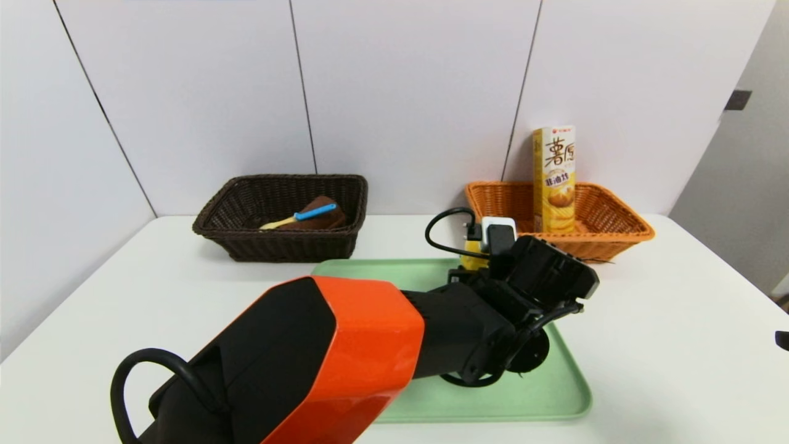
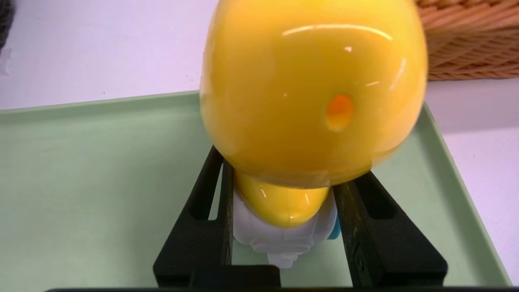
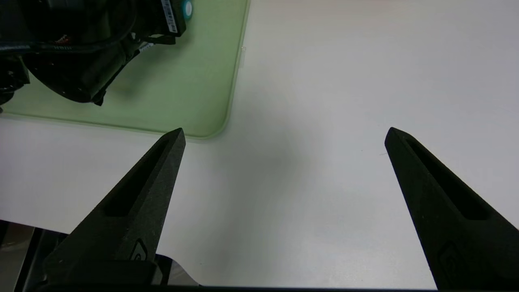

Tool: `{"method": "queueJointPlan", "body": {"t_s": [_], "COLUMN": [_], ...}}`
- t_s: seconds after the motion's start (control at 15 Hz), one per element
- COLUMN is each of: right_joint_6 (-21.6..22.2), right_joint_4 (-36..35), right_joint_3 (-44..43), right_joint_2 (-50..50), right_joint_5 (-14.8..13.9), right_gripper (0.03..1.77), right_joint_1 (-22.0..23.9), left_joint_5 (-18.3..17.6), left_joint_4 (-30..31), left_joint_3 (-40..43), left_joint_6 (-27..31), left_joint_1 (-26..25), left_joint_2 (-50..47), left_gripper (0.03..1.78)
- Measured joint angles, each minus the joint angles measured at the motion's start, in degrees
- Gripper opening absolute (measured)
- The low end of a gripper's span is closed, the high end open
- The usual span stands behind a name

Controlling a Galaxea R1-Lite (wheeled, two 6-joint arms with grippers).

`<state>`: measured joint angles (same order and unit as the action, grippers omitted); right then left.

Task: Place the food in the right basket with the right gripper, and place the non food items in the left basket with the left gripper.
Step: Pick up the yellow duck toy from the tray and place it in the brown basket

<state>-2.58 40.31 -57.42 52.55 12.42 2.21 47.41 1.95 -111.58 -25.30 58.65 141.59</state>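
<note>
Reaching forward over green tray [image 1: 555,394], left claw [image 2: 284,227] clamped on duck toy [image 2: 312,93], right claw [image 3: 284,138] spread wide

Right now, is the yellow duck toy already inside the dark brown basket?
No, the yellow duck toy sits on the green tray, with the left gripper closed on its white base.
</note>
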Motion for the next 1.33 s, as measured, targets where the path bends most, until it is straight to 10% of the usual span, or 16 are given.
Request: {"method": "queueJointPlan", "body": {"t_s": [1.07,1.33], "right_joint_6": [0.33,0.35], "right_joint_4": [-2.19,-2.28], "right_joint_3": [0.34,0.26], "right_joint_2": [-0.99,-0.85], "right_joint_5": [0.24,0.55], "right_gripper": [1.70,1.70], "right_joint_1": [0.07,0.00], "left_joint_5": [-0.33,-5.00], "left_joint_4": [-14.96,-19.15], "left_joint_3": [6.29,6.31], "left_joint_6": [2.82,8.13], "left_joint_1": [-5.38,-9.53], "left_joint_2": [-19.52,-27.37], "left_gripper": [0.74,0.74]}}
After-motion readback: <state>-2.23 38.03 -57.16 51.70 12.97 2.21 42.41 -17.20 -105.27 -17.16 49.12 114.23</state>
